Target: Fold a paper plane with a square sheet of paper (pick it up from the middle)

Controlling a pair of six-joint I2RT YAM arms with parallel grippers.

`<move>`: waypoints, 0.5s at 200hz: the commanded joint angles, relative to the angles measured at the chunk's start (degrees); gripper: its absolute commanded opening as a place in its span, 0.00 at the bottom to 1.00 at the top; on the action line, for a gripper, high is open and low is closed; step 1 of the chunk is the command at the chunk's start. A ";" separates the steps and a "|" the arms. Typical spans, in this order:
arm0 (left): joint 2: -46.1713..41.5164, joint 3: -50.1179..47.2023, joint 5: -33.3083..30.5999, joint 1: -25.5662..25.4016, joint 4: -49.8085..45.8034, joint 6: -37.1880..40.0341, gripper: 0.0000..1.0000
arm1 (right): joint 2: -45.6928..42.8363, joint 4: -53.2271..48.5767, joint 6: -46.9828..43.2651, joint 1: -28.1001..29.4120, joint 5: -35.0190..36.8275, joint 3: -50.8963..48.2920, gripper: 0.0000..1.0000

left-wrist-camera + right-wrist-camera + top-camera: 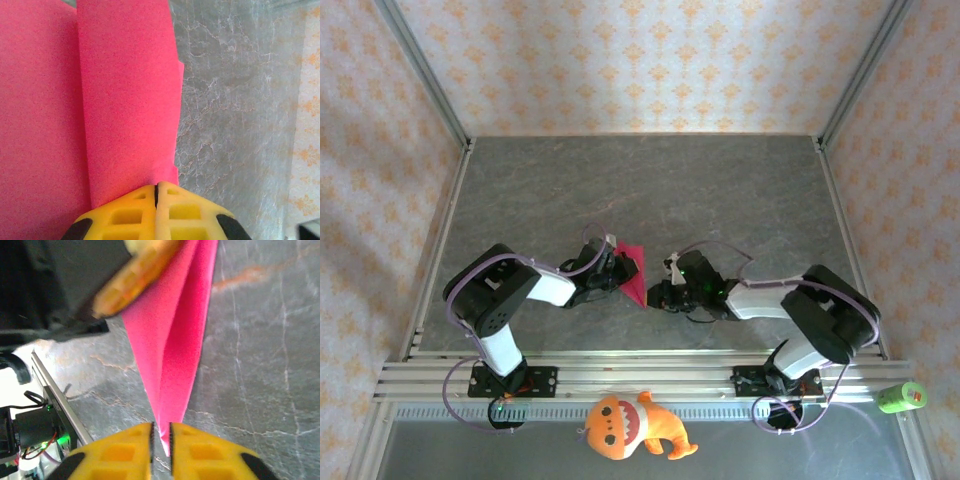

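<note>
The magenta-pink paper (633, 271) is folded into a narrow pointed dart and is held up off the grey table between the two arms. My left gripper (619, 267) is shut on it; in the left wrist view the yellow fingers (156, 188) pinch the paper's (125, 100) lower edge, with a crease running up it. My right gripper (657, 294) stands at the dart's point. In the right wrist view its jaws (161, 433) are a narrow gap apart, and the tip of the paper (175, 340) hangs between them. The left gripper's yellow finger (134, 276) grips the paper's top.
An orange plush toy (630, 425) lies in front of the aluminium rail (640, 372) at the near edge. A green cylinder (901, 397) rests at the right end of the rail. Patterned walls enclose the grey table (720, 190).
</note>
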 commanded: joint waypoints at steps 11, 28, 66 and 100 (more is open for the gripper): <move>2.26 -2.99 -2.75 -0.79 -5.82 -0.82 0.00 | -2.83 -0.99 -0.70 -1.03 1.65 3.06 0.21; 2.21 -2.92 -2.75 -0.81 -5.78 -0.82 0.00 | 0.19 -0.13 -0.62 -1.02 -1.83 5.40 0.08; 1.93 -2.87 -2.80 -0.78 -6.00 -0.84 0.00 | 5.59 0.40 -0.72 -0.16 -3.18 9.63 0.00; 1.73 -2.57 -2.88 -0.81 -6.30 -0.47 0.00 | 8.94 -2.63 -1.93 0.79 -2.01 12.10 0.00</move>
